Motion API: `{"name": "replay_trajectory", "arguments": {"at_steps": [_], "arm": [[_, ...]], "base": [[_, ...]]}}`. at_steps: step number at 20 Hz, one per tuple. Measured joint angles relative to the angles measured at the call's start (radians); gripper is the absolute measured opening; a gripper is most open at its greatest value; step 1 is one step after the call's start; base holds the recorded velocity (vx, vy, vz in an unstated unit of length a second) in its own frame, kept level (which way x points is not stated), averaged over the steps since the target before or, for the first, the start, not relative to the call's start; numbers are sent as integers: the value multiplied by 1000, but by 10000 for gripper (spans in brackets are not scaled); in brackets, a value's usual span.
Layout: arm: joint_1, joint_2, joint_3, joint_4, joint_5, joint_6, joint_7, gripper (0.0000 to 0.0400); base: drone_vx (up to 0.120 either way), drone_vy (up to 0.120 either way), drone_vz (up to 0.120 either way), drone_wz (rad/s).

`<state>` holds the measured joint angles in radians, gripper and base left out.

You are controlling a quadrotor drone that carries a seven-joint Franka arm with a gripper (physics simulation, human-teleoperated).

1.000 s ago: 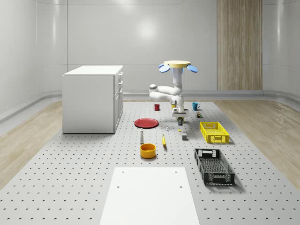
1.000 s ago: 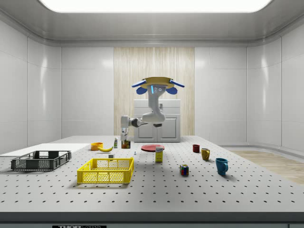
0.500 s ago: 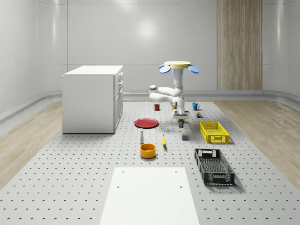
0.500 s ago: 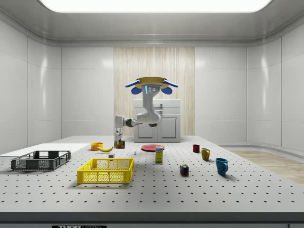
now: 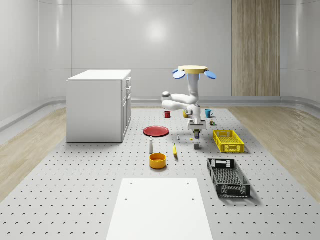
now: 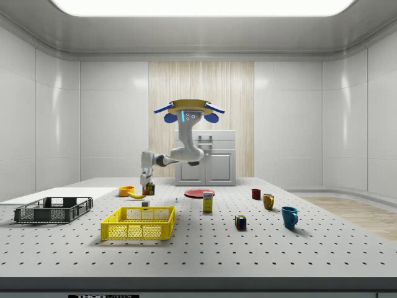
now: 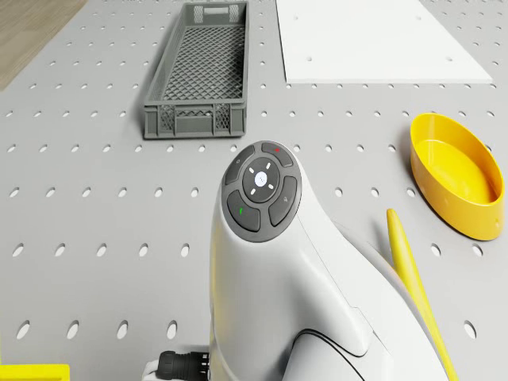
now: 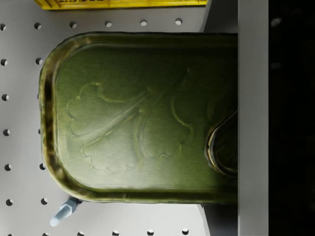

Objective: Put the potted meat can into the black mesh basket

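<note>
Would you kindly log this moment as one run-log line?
phase: carry | drone: hovering above table | pincer: shut on potted meat can | black mesh basket: not yet reached

Setting: simulated robotics test lab, indoor.

- Floor fixture: large grey perforated table surface (image 5: 75, 190) with a regular grid of mounting holes, as on an optical breadboard; 1 plain white rectangular panel (image 5: 160, 207) laid on it.
- Walls: smooth pale grey panels with rounded corners; 1 vertical light-wood slatted panel (image 5: 255, 47); wood-plank flooring around the platform.
- Ceiling: 1 broad glowing white light panel (image 6: 198, 6).
- Furniture: 1 white drawer cabinet (image 5: 99, 105).
- Test props set well apart: 1 yellow plastic crate (image 5: 228, 141), 1 black mesh basket (image 5: 228, 177), 1 red round plate (image 5: 156, 131), 1 yellow round bowl (image 5: 157, 160), 1 teal mug (image 6: 289, 216).
</note>
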<state>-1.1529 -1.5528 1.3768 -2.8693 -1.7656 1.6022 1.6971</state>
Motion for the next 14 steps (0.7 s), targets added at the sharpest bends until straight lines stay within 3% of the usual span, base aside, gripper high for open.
{"name": "replay_trajectory", "arguments": {"at_steps": [2, 8, 14], "arm": [[0, -1, 0, 0, 0, 1, -6, 284], [-1, -4, 1, 0, 2, 4, 12, 284], [-2, -8, 1, 0, 3, 7, 21, 284]], "base": [[120, 120, 0, 0], [120, 13, 0, 0], [120, 120, 0, 0]]}}
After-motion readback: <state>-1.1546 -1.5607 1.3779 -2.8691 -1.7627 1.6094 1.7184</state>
